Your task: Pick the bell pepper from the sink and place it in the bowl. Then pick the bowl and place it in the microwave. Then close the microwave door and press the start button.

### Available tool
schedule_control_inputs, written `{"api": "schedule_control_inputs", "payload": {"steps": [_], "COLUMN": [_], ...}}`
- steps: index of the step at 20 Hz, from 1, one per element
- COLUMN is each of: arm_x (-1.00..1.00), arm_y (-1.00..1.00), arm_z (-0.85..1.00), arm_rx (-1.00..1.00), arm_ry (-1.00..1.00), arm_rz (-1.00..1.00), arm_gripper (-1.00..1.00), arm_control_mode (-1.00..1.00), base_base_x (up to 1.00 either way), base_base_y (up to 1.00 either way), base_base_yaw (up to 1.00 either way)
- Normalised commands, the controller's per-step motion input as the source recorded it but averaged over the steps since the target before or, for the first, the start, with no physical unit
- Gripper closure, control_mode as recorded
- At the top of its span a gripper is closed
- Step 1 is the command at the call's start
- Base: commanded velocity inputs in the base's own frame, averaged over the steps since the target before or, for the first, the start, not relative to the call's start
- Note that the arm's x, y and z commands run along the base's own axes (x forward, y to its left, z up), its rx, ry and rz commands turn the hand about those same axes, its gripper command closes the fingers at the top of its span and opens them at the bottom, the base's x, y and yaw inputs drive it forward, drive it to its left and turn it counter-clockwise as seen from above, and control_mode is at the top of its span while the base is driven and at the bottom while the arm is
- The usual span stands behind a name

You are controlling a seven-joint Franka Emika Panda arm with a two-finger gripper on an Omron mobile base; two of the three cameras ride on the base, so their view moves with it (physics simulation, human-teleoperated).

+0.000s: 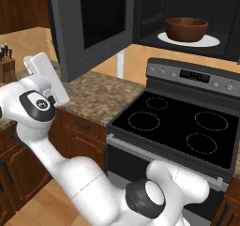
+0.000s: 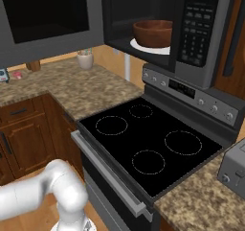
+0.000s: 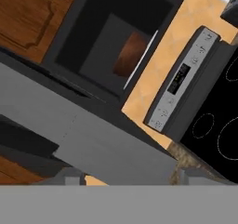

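The black microwave (image 2: 201,33) hangs over the range with its door (image 1: 93,28) swung wide open to the left. Inside, the dark reddish-brown bowl (image 1: 186,29) (image 2: 153,32) sits on the white turntable plate (image 1: 211,41). The bell pepper is hidden, and the sink is out of view. My white hand (image 1: 44,77) hovers left of and below the door's outer side. In the hand view, my gripper (image 3: 132,176) is open, its tips spread wide, right at the door's grey frame (image 3: 107,139), with the bowl (image 3: 132,53) farther in. The keypad strip (image 2: 196,24) is on the microwave's right.
A black glass cooktop (image 1: 178,122) with a grey control panel (image 1: 197,75) lies under the microwave. Granite counter (image 1: 93,96) runs to the left, with a knife block (image 1: 7,65) and a utensil cup (image 2: 85,59). A grey toaster (image 2: 234,170) stands right of the stove.
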Motion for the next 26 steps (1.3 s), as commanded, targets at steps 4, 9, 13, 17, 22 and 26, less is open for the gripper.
{"api": "schedule_control_inputs", "payload": {"steps": [4,9,13,17,22,26], "arm_x": [0.39,0.83,0.76,0.27,0.07,-0.06], "arm_y": [0.05,0.2,0.27,0.25,-0.76,-0.96], "arm_z": [-0.03,-0.11,-0.24,-0.13,0.27,0.3], "arm_rx": [0.01,0.0,0.0,0.0,0.12,0.19], "arm_ry": [-0.1,-0.05,0.0,-0.04,-0.2,-0.28], "arm_rz": [0.0,0.0,0.0,0.0,-0.07,-0.06], "arm_gripper": [-1.0,-1.0,-1.0,-1.0,-1.0,-1.0], "arm_control_mode": [-1.0,-1.0,-1.0,-1.0,-1.0,-1.0], "base_base_x": [0.0,0.0,0.0,0.0,0.0,0.0], "base_base_y": [0.0,0.0,0.0,0.0,0.0,0.0], "base_base_yaw": [0.0,0.0,0.0,0.0,0.0,0.0]}}
